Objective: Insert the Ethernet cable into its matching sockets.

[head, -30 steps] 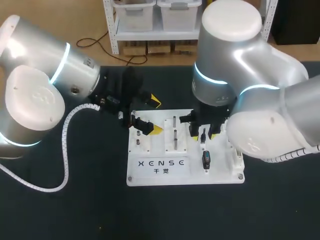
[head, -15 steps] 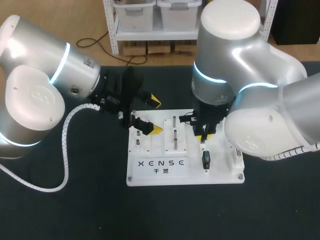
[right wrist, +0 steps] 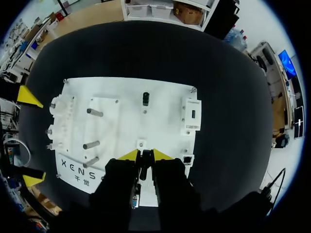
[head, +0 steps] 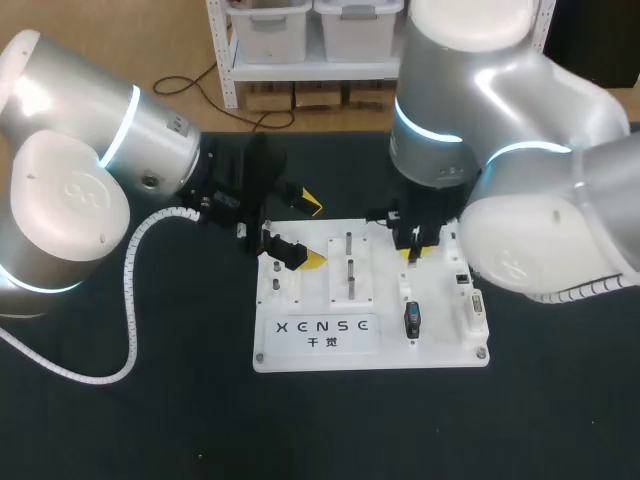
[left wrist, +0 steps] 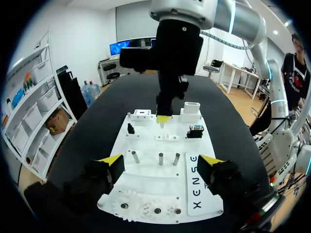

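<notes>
A white task board [head: 440,345] lies mid-table. My right gripper [head: 412,250] hangs over its right half, shut on a small black plug [right wrist: 145,160] that looks like the Ethernet cable's end. The left wrist view shows the same gripper [left wrist: 163,115] pointing straight down just above the board [left wrist: 150,174]. White sockets [head: 475,305] sit along the board's right edge, one of them [right wrist: 192,114] beside my right gripper [right wrist: 144,155]. A black and blue connector [head: 412,318] stands nearer the front. My left gripper [head: 305,232] is open over the board's left end, holding nothing.
Three metal posts [head: 350,268] stand in the board's middle, and gears [left wrist: 146,209] lie under my left gripper [left wrist: 160,162]. A small black piece [right wrist: 145,98] stands ahead of my right gripper near the far edge. Black table [head: 150,420] surrounds the board.
My right gripper's fingers closed on the black plug, then the arm rose and shifted toward the board's far edge with it. The left arm has not moved.
</notes>
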Motion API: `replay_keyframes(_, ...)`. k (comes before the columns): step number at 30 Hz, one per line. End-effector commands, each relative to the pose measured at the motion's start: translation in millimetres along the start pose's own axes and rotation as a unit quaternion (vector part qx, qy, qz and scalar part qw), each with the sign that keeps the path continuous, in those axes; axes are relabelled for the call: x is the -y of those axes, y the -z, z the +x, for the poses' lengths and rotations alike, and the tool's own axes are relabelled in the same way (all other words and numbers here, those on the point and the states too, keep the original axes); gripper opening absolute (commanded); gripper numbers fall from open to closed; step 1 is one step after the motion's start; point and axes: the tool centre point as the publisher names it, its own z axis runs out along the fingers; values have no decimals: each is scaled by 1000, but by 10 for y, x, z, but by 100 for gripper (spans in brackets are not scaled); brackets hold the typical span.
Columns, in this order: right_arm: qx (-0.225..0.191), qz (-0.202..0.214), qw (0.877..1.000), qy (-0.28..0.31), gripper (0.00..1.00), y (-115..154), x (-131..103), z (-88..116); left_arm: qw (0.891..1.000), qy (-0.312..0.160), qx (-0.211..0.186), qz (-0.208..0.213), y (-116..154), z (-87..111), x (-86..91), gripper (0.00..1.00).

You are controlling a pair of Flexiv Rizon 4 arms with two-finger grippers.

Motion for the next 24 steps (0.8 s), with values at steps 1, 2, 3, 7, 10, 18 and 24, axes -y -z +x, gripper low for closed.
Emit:
replay_keyframes(1,8,0,1000,-4,0,113,99,89,1000,0,-2,0,-8,-3,-9,100)
replay_keyframes(2,9,0,1000,-6,0,130,119,100,1000,0,-2,0,-8,-3,-9,100)
replay_keyframes(3,10,2,1000,-8,0,147,140,112,1000,0,-2,0,-8,-3,-9,100)
replay_keyframes(7,12,5,1000,-16,0,190,236,158,1000,0,-2,0,-8,-3,-9,100)
replay_keyframes(10,14,6,1000,-21,0,208,302,182,1000,0,-2,0,-8,-3,-9,100)
replay_keyframes(18,14,2,1000,-25,0,154,449,243,1000,0,-2,0,-8,-3,-9,100)
replay_keyframes(24,10,-2,1000,-23,0,102,530,254,1000,0,-2,0,-8,-3,-9,100)
